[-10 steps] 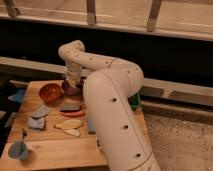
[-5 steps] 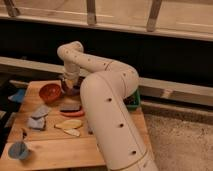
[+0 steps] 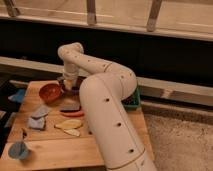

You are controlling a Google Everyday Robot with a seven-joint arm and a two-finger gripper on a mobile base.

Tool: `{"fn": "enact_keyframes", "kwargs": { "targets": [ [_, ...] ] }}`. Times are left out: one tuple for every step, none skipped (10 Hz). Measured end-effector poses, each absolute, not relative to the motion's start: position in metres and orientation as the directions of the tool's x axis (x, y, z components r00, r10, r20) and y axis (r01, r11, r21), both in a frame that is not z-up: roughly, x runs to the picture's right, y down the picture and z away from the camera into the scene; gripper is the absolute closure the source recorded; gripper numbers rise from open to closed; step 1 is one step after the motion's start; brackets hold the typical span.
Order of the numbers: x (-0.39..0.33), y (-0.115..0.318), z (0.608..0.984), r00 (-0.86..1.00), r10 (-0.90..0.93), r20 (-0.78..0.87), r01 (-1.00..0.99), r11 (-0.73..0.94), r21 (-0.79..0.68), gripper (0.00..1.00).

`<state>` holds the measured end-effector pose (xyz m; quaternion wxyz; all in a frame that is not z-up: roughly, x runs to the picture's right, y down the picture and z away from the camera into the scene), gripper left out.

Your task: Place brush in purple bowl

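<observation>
The purple bowl [image 3: 75, 91] sits on the wooden table [image 3: 50, 145] at the back, just right of the orange-red bowl [image 3: 50, 92]. Only part of its rim shows. My gripper [image 3: 67, 84] hangs from the white arm [image 3: 107, 100] directly over the purple bowl, well above the rim, and covers most of it. A dark shape sits under the gripper at the bowl; I cannot tell whether it is the brush. No brush shows clearly anywhere else on the table.
Grey-blue sponge pieces [image 3: 39, 112] lie left of centre. A dark flat piece [image 3: 70, 106], a red chili [image 3: 73, 114] and yellow pieces [image 3: 69, 123] lie in front of the bowls. A blue cup [image 3: 19, 150] stands front left. A green bin [image 3: 134, 100] stands behind the arm.
The arm's large link has swung a little to the left. The gripper stays over the purple bowl, slightly lower.
</observation>
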<state>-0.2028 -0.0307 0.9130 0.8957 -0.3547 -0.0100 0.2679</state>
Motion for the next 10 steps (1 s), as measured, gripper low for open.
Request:
{"fn": "enact_keyframes", "kwargs": {
  "targets": [
    [-0.2, -0.035, 0.914, 0.851, 0.494, -0.175, -0.482, 0.605, -0.633, 0.28],
    [-0.195, -0.04, 0.914, 0.843, 0.506, -0.182, -0.497, 0.605, -0.622, 0.28],
    [-0.187, -0.047, 0.913, 0.832, 0.523, -0.187, -0.516, 0.603, -0.608, 0.28],
    [-0.179, -0.054, 0.91, 0.82, 0.539, -0.191, -0.535, 0.603, -0.592, 0.28],
    [-0.17, -0.062, 0.907, 0.808, 0.557, -0.195, -0.554, 0.602, -0.575, 0.28],
    [-0.158, -0.072, 0.902, 0.793, 0.577, -0.196, -0.575, 0.603, -0.553, 0.28],
    [-0.147, -0.081, 0.896, 0.778, 0.598, -0.194, -0.595, 0.601, -0.534, 0.28],
    [-0.138, -0.089, 0.89, 0.761, 0.62, -0.191, -0.616, 0.597, -0.514, 0.28],
    [-0.135, -0.093, 0.888, 0.756, 0.626, -0.19, -0.622, 0.597, -0.506, 0.28],
    [-0.137, -0.091, 0.888, 0.757, 0.624, -0.191, -0.621, 0.598, -0.507, 0.28]
  ]
}}
